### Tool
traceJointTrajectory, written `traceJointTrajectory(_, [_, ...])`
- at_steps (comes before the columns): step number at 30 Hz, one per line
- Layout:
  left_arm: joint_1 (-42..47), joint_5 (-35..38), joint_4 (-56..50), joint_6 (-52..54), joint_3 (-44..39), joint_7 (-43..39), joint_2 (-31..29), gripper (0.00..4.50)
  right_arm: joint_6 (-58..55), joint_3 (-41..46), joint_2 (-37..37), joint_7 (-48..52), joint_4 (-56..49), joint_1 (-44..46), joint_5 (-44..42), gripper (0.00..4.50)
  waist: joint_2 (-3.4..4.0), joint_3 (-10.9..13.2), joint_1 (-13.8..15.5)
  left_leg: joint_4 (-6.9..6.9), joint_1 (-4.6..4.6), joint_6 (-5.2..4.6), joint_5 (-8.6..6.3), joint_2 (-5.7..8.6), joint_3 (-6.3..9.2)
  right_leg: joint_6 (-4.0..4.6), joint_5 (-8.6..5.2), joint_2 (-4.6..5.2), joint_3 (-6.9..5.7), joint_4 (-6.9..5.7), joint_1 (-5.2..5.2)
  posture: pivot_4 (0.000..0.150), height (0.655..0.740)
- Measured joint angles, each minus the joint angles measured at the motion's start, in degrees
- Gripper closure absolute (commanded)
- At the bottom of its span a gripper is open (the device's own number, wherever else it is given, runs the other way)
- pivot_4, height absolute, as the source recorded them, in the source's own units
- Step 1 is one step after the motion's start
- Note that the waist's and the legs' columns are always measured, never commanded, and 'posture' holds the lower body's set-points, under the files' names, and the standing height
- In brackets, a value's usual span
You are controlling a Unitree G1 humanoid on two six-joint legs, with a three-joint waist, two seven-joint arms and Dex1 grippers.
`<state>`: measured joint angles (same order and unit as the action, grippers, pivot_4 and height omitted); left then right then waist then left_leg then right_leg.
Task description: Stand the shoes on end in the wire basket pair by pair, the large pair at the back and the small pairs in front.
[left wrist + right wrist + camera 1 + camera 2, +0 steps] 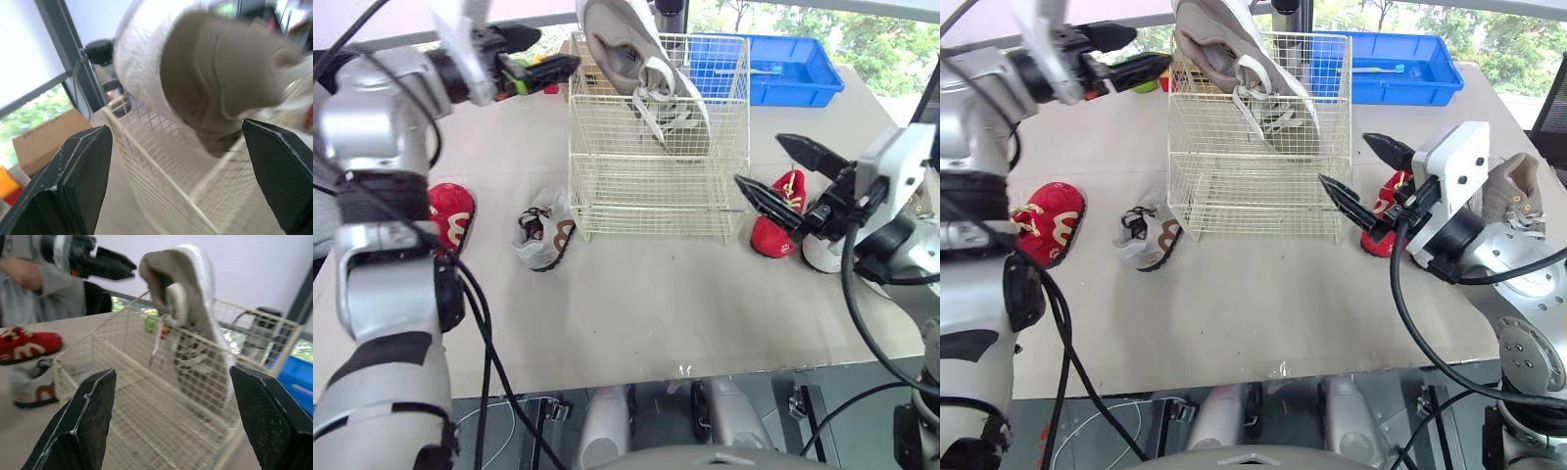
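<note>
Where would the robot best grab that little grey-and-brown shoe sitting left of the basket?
Probably from above with the left gripper, which is on that side. The small grey shoe rests on its sole, opening up, so the fingers could pinch its narrow width at the collar. The wire basket close beside it leaves less room for a sideways approach.

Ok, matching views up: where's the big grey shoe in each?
Left eye: big grey shoe top centre, standing in the wire basket.
Right eye: shoe top, left of centre.
Left wrist: shoe close ahead, over the basket's rim.
Right wrist: shoe at the basket's far side.
Shared landmark: the wire basket.
</note>
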<state>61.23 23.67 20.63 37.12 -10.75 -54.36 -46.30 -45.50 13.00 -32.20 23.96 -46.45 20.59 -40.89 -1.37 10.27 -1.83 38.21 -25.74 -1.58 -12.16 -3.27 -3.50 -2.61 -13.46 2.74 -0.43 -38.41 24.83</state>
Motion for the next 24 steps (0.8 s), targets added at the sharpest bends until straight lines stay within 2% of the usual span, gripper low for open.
traceJointTrajectory(3, [-9.90, 6.24, -9.95, 8.13, -6.18, 2.33, -0.01, 0.02, 1.62, -0.90, -0.45, 1.26, 1.24, -0.68, 0.21, 0.99, -0.06, 0.01, 0.14, 0.10, -0.03, 0.00, 0.00, -0.01, 0.08, 0.00, 0.00, 0.03, -0.03, -0.11, 0.00, 0.150, 0.7400])
traceJointTrajectory(5, [-16.62, 13.98, -19.87, 14.38, -11.22, 3.61, 2.33, 0.02, 2.41, -0.65, -0.95, 2.06, 2.58, -1.63, -0.02, 0.99, -0.11, 0.00, 0.89, 0.17, -0.07, 0.00, 0.00, -0.01, 0.11, 0.00, 0.00, 0.11, -0.08, -0.14, -0.05, 0.150, 0.7400])
traceJointTrajectory(8, [-25.16, 23.03, -33.06, 19.86, -14.25, 4.91, 3.95, 0.02, 2.12, 0.47, -3.85, 3.04, 5.11, -3.19, 0.04, 0.99, -0.12, -0.01, 1.62, 0.18, 0.01, 0.00, 0.00, 0.08, 0.04, 0.00, 0.00, 0.16, -0.06, -0.12, -0.14, 0.150, 0.7400])
traceJointTrajectory(10, [-27.12, 25.60, -36.46, 21.04, -14.51, 7.00, 5.95, 0.02, 2.03, 1.44, -5.21, 3.30, 6.04, -3.42, 0.04, 0.99, -0.13, -0.02, 1.84, 0.19, 0.03, -0.01, 0.00, 0.10, 0.05, 0.01, 0.00, 0.14, -0.09, -0.12, -0.19, 0.150, 0.7400])
traceJointTrajectory(13, [-29.14, 26.26, -41.51, 20.57, -12.34, 13.00, 9.90, 0.02, 2.03, 2.91, -7.07, 4.70, 7.22, -3.78, -0.88, 0.99, -0.13, -0.02, 1.98, 0.19, 0.08, -0.01, 0.00, 0.12, 0.08, 0.01, 0.01, 0.10, -0.09, -0.12, -0.24, 0.150, 0.7400])
traceJointTrajectory(17, [-24.48, 21.90, -42.80, 17.65, -7.55, 21.77, 13.41, 0.02, 2.70, 6.45, -8.61, 7.06, 3.28, -6.33, -5.44, 0.99, -0.11, -0.04, 2.62, 0.16, 0.08, -0.01, 0.00, 0.13, 0.15, 0.02, 0.00, 0.01, -0.05, -0.10, -0.25, 0.150, 0.7400])
traceJointTrajectory(21, [-27.02, 27.62, -47.96, 18.72, -2.96, 22.23, 18.26, 0.02, 0.56, 15.23, -10.56, 4.44, 2.08, -12.82, -9.45, 0.99, -0.13, -0.07, 2.69, 0.18, 0.05, -0.02, 0.00, 0.13, 0.15, 0.00, 0.01, 0.05, 0.06, 0.07, -0.31, 0.150, 0.7400])
traceJointTrajectory(24, [-27.67, 27.88, -47.87, 18.15, -0.51, 22.98, 19.67, 0.02, -1.58, 19.90, -13.18, 3.59, 2.66, -19.25, -8.59, 0.99, -0.14, -0.07, 2.64, 0.18, 0.08, -0.02, 0.00, 0.14, 0.11, 0.01, 0.01, 0.02, 0.00, 0.04, -0.33, 0.150, 0.7400])
